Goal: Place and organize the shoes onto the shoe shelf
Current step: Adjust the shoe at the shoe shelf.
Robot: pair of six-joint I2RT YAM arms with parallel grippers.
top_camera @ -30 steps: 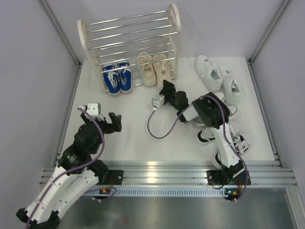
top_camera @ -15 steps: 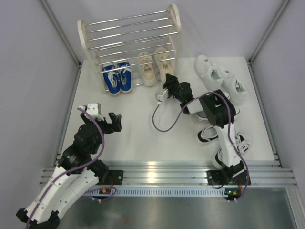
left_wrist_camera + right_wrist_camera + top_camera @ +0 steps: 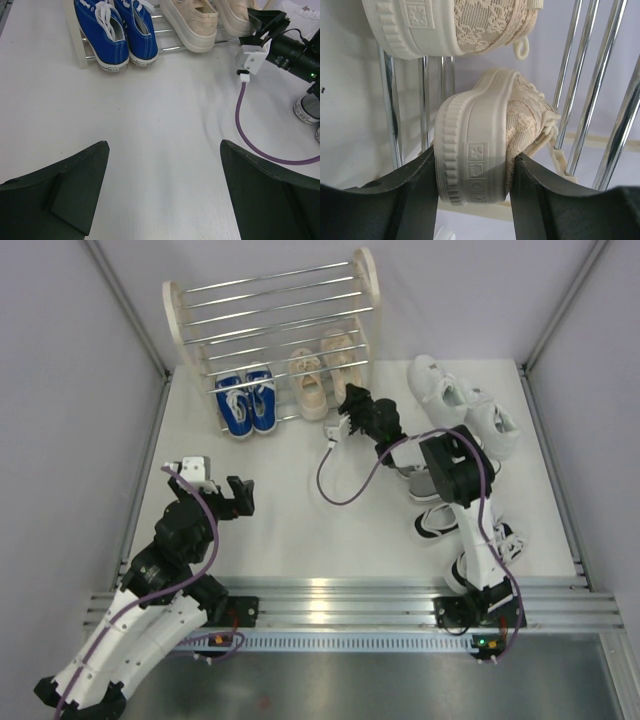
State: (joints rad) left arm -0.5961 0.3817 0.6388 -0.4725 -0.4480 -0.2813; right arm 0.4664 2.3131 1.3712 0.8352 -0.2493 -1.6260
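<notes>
My right gripper (image 3: 352, 405) is shut on the heel of a beige shoe (image 3: 338, 358), which lies on the lower rods of the shoe shelf (image 3: 176, 320). In the right wrist view the fingers (image 3: 410, 195) squeeze that heel (image 3: 480, 150) from both sides, with chrome rods (image 3: 590, 75) behind it. The other beige shoe (image 3: 307, 383) rests beside it, and a blue pair (image 3: 246, 403) sits on the shelf's left side. My left gripper (image 3: 243, 495) hangs open over bare table, nothing between its fingers (image 3: 75, 180).
A white pair (image 3: 455, 400) lies at the right of the shelf. A grey shoe (image 3: 420, 480) and black-and-white shoes (image 3: 437, 522) lie beside the right arm. A purple cable (image 3: 340, 485) loops from the right wrist over the table.
The right arm has reached further toward the shelf, carrying the beige shoe onto the lower rods beside its mate. The left arm has stayed still.
</notes>
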